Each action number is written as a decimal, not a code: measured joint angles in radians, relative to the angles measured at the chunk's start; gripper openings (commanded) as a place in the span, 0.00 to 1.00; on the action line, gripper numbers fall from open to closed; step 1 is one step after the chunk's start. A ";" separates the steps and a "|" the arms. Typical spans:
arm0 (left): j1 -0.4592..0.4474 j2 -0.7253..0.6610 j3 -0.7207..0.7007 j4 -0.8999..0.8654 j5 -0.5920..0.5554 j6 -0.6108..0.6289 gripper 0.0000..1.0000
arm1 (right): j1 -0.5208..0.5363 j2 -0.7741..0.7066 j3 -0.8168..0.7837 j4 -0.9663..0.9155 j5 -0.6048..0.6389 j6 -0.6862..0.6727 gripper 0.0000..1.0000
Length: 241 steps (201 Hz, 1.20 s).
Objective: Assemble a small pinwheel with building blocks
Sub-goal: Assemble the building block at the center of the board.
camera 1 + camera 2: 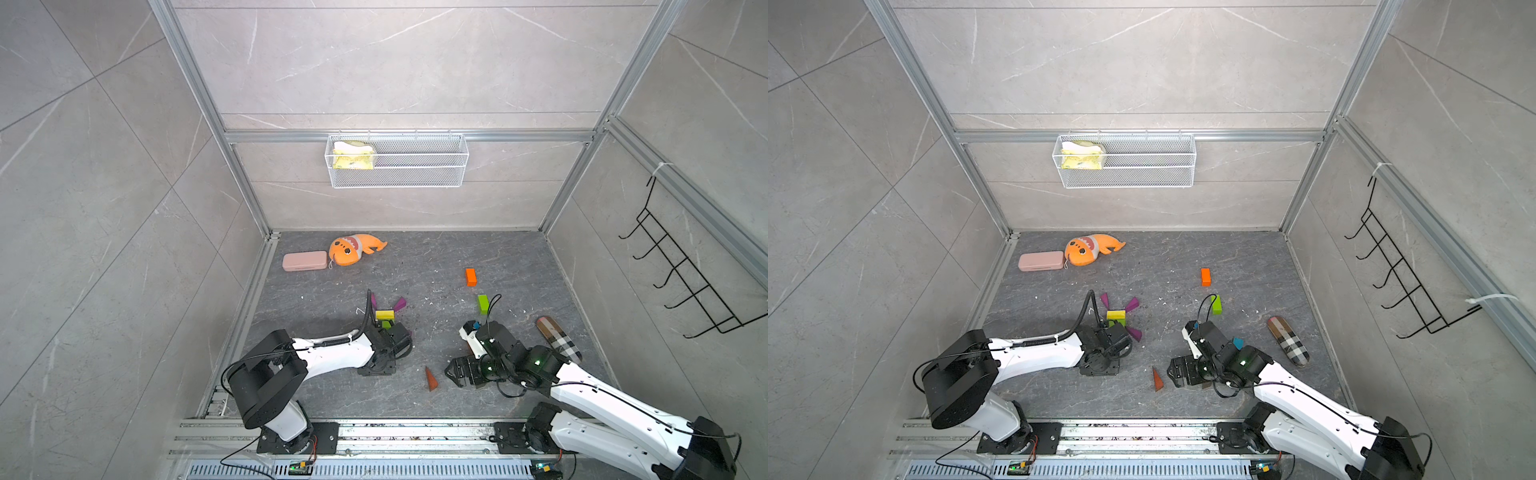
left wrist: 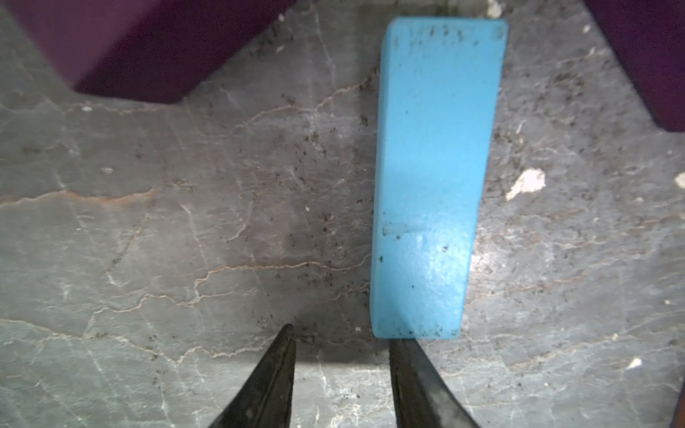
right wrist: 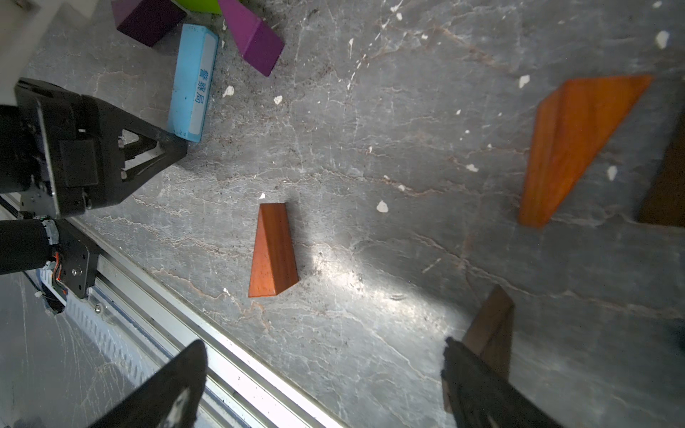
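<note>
Building blocks (image 1: pixel 1116 314) spread over the dark stone floor (image 1: pixel 415 257) in the lower half of both top views, with a half-made pinwheel left of centre: yellow brick (image 1: pixel 385 314) at the hub with a green one against it, purple wedges (image 1: pixel 1132 304) fanning out around, light-blue bar (image 2: pixel 433 178) flat on the floor between two of them, seemingly as the stem. Further right and well apart from the hub, orange brick (image 1: pixel 470 277) and green brick (image 1: pixel 482 304). At lower centre, red-brown wedge (image 1: pixel 431 379) lying alone. In the right wrist view also an orange wedge (image 3: pixel 578 144) and a dark brown wedge (image 3: pixel 489 333), the latter close to one finger. Probably painted wood: light, rigid, smooth enough to slip, not fragile, easily nudged out of line by a passing finger. Best taken across two flat parallel faces, wedges near the thick end rather than the point, bar across its long sides at mid-length. Left gripper (image 2: pixel 343 344) low at one end of the bar, jaws partly apart with nothing between, one fingertip at or touching the bar's end, hard to say which. Right gripper (image 3: pixel 324 342) spread wide and empty, aimed toward the red-brown wedge. Upper left of the floor, off the job: pink case (image 1: pixel 304 260) and orange plush shark (image 1: pixel 353 249). Lower right: plaid oblong pouch (image 1: pixel 559 340).
</note>
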 measured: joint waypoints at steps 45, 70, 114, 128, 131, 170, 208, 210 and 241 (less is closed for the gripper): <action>0.001 0.001 0.000 0.002 0.001 0.000 0.43 | 0.000 0.000 0.000 0.000 0.000 0.000 1.00; 0.005 0.003 0.004 0.003 0.001 0.000 0.44 | 0.000 0.000 0.000 0.000 0.000 0.000 1.00; 0.011 0.005 0.004 0.011 0.002 0.000 0.43 | 0.000 0.000 0.000 0.000 0.000 0.000 1.00; 0.012 0.005 0.004 0.013 0.002 0.000 0.43 | -0.001 0.000 0.000 0.000 0.000 0.000 1.00; 0.012 0.005 0.004 0.013 0.002 0.000 0.43 | -0.001 0.000 0.000 0.000 0.000 0.000 1.00; 0.014 0.005 0.004 0.013 0.002 0.001 0.44 | -0.001 0.000 0.000 0.000 0.000 0.000 1.00; 0.014 0.005 0.004 0.013 0.002 0.003 0.44 | -0.001 0.000 0.000 0.000 0.000 0.000 1.00; 0.014 0.005 0.004 0.013 0.002 0.004 0.44 | -0.001 0.000 0.000 0.000 0.000 0.000 1.00; 0.016 -0.005 0.003 0.013 0.004 0.023 0.44 | -0.002 0.000 0.000 0.000 0.000 0.000 1.00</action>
